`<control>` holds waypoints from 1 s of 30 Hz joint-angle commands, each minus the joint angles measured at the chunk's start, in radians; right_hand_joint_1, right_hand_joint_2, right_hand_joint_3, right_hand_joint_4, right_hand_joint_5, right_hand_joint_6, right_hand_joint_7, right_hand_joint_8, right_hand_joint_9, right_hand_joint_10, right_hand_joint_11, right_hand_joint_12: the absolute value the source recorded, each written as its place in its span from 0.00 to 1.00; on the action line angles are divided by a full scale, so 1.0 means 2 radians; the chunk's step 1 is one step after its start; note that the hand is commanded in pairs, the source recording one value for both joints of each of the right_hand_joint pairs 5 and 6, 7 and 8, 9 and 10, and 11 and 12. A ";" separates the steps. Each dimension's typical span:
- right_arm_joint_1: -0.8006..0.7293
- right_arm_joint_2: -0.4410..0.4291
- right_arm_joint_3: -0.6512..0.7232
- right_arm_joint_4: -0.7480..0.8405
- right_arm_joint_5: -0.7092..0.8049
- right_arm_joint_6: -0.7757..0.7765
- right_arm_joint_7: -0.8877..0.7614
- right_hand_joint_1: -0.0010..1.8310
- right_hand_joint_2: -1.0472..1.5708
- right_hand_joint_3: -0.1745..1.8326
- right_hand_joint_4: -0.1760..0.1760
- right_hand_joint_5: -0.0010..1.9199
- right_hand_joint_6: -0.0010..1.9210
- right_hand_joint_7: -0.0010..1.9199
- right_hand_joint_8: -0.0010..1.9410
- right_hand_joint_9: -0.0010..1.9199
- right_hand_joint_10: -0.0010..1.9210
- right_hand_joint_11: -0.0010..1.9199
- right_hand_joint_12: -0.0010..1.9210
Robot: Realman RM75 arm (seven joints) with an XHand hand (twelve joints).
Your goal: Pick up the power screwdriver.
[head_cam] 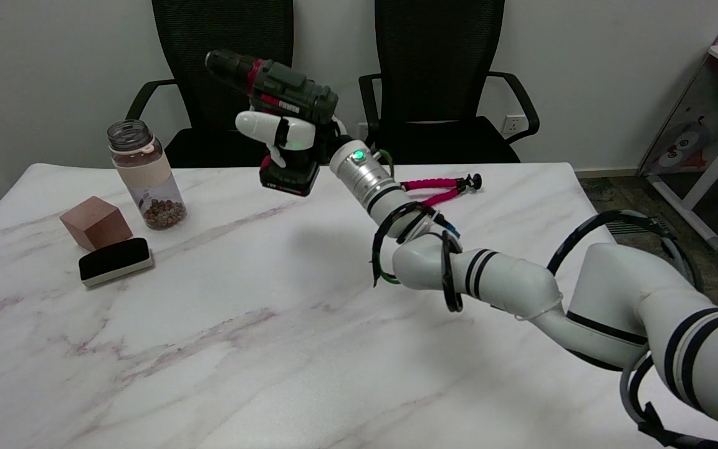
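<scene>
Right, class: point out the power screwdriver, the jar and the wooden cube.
power screwdriver (290, 93), head view, on its dark green body.
jar (147, 178), head view, on its beige band.
wooden cube (94, 222), head view, on its top face.

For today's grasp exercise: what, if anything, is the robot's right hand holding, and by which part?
The right hand holds the power screwdriver by its handle, fingers wrapped around it, between the body and the battery base, clear of the table.

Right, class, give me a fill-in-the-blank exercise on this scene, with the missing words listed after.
1. The right hand holds the ____ above the table.
2. The bottle stands just behind the wooden ____.
3. The black eraser lies in front of the ____.
4. The tripod has legs coloured ____.

Missing words: screwdriver; cube; cube; pink
</scene>
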 commanded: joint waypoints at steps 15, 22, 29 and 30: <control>-0.022 0.141 0.017 -0.135 0.000 0.061 0.000 0.48 0.61 0.46 1.00 1.00 1.00 1.00 0.99 0.97 0.97 1.00 1.00; -0.025 0.156 0.020 -0.164 0.000 0.063 0.000 0.49 0.63 0.47 1.00 1.00 1.00 1.00 0.99 0.97 0.97 1.00 1.00; -0.031 0.155 0.009 -0.184 0.014 0.044 0.000 0.48 0.63 0.47 1.00 1.00 1.00 1.00 0.99 0.98 0.98 1.00 1.00; -0.033 0.153 0.008 -0.186 0.017 0.041 0.000 0.50 0.64 0.47 1.00 1.00 1.00 1.00 0.99 0.98 0.98 1.00 1.00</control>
